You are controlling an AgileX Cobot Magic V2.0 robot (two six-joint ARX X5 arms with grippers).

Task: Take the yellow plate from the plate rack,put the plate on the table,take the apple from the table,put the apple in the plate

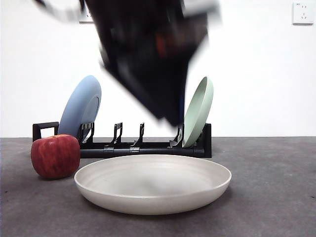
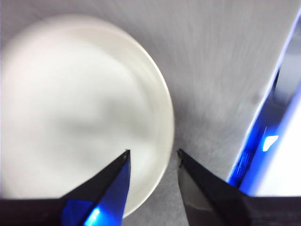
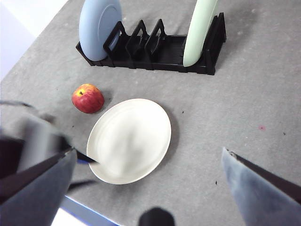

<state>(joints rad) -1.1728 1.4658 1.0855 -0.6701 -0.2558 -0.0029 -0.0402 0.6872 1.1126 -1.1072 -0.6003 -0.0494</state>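
Note:
The yellow plate [image 1: 153,185] lies flat on the table [image 1: 266,187], in front of the plate rack [image 1: 143,148]. It looks cream-white in the left wrist view [image 2: 80,103] and the right wrist view [image 3: 129,139]. The red apple [image 1: 55,156] stands on the table beside the plate's rim, apart from it, and shows in the right wrist view [image 3: 87,98]. My left gripper [image 2: 153,151] is open and empty, just above the plate's edge. It is the blurred dark arm [image 1: 170,116] in the front view. My right gripper [image 3: 146,150] is open and empty, high above the table.
A blue plate [image 1: 81,106] stands at the rack's handle end and a pale green plate [image 1: 198,111] at the other end. The rack's middle slots [image 3: 141,40] hold nothing. A white wall stands behind the rack. The table's edge [image 3: 84,207] lies close to the yellow plate.

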